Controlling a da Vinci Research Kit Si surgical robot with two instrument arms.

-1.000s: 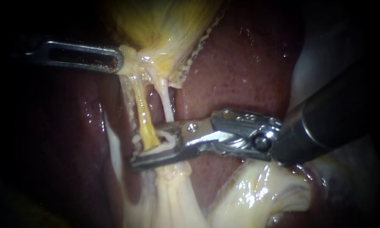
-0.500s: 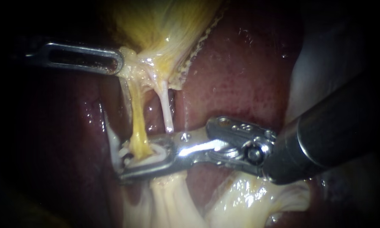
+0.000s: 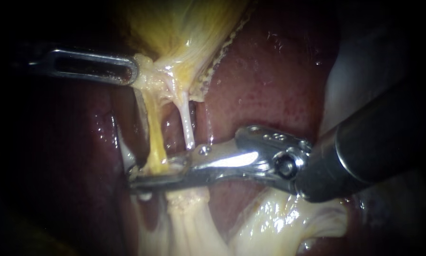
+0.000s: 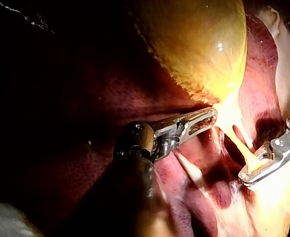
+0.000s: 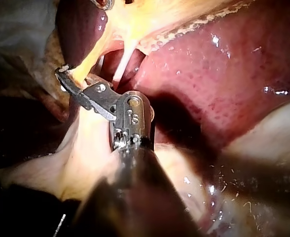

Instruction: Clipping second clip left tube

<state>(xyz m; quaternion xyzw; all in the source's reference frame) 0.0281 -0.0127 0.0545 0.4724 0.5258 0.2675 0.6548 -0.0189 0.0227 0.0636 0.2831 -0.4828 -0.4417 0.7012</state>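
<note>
Where jaws gaped — right instrument [image 3: 138,177] clamps left tube [image 3: 155,137].

Your right instrument [image 3: 141,178] has bright, polished metal jaws with a mirror sheen, on a dark, smooth, half-glossy shaft. Your left instrument [image 3: 130,71] is bare metal too, but duller. The liver [image 3: 269,85] is wet and glossy, with a finely pebbled surface. The gallbladder [image 3: 184,28] looks slick and smooth, with a rough, grainy edge. The left tube [image 3: 155,137] is stringy and moist, the right tube [image 3: 187,125] smooth and shiny.
</note>
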